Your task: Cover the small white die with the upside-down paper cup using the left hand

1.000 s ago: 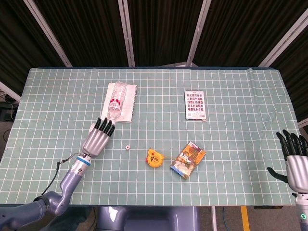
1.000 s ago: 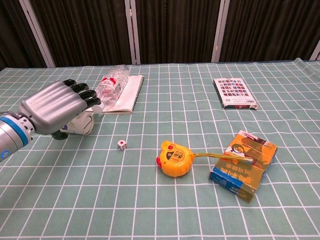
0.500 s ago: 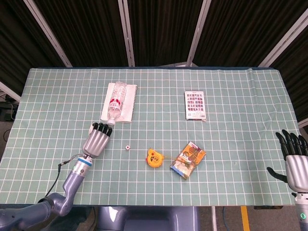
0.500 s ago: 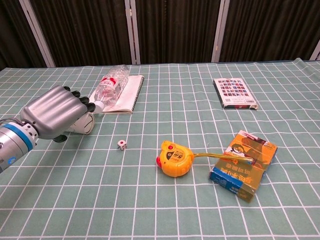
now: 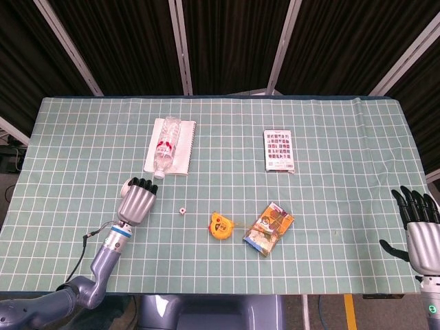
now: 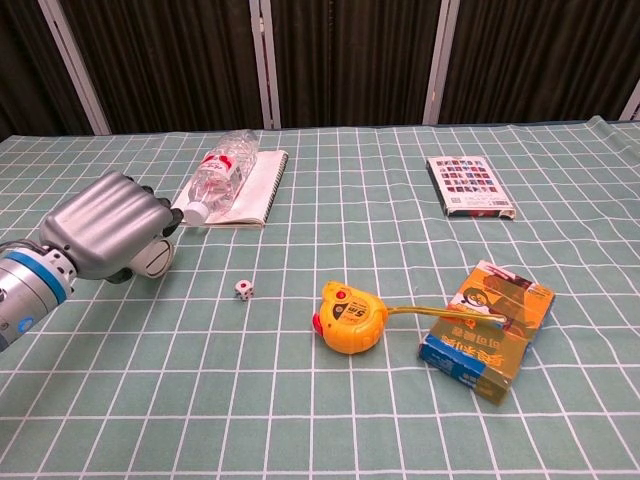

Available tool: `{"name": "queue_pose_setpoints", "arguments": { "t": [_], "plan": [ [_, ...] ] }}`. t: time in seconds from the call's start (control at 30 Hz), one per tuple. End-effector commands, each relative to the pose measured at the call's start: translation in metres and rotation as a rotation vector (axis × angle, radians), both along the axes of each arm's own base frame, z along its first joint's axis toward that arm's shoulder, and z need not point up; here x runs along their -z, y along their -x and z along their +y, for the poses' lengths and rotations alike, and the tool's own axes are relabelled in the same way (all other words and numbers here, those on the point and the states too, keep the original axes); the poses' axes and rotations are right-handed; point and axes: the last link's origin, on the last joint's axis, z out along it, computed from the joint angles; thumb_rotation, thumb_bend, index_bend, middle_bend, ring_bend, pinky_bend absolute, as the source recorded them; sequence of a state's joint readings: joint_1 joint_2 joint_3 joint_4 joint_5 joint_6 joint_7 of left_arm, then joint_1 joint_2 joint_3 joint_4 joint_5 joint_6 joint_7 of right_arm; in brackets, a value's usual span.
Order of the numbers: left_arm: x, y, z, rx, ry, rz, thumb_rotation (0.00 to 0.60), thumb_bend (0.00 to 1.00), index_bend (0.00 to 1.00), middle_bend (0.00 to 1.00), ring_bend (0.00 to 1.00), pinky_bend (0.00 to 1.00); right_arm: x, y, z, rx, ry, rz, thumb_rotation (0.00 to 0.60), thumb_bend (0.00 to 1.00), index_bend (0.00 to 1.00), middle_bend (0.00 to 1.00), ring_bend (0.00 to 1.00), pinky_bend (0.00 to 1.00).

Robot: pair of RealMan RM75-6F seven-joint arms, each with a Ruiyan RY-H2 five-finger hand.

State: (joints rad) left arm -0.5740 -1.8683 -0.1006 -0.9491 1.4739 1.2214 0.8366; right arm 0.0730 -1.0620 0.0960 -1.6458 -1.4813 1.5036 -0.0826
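Note:
The small white die lies on the green checked cloth, left of the yellow tape measure. My left hand is a short way left of the die, its fingers curled down around the white paper cup. The hand hides most of the cup; only a part of its side shows in the chest view, and in the head view only a small edge of it shows. My right hand sits at the table's right front corner with fingers spread, holding nothing.
A plastic bottle lies on a notebook behind my left hand. The yellow tape measure, a snack packet and a card box lie to the right.
My left hand's fingers have curled from stretched out to closed around the cup, and the hand has drawn back slightly toward the table's front. The right hand has barely moved.

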Motion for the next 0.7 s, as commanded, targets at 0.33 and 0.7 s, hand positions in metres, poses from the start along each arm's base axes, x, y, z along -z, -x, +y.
{"name": "queue_pose_setpoints", "arguments": {
  "t": [0.33,0.7],
  "plan": [
    [-0.063,-0.038,0.007,-0.148,0.1,-0.845,0.6,0.15,0.44,0.42,0.42,0.48,-0.001,-0.001,0.001,-0.004,0.002,-0.006,0.6,0.0,0.0,0.0,0.0,0.0],
    [-0.045,-0.036,0.012,-0.482,0.574,-1.605,0.6,0.15,0.44,0.42,0.42,0.47,-0.001,-0.001,0.0,-0.003,0.001,-0.004,0.6,0.0,0.0,0.0,0.0,0.0]
  ]
}}
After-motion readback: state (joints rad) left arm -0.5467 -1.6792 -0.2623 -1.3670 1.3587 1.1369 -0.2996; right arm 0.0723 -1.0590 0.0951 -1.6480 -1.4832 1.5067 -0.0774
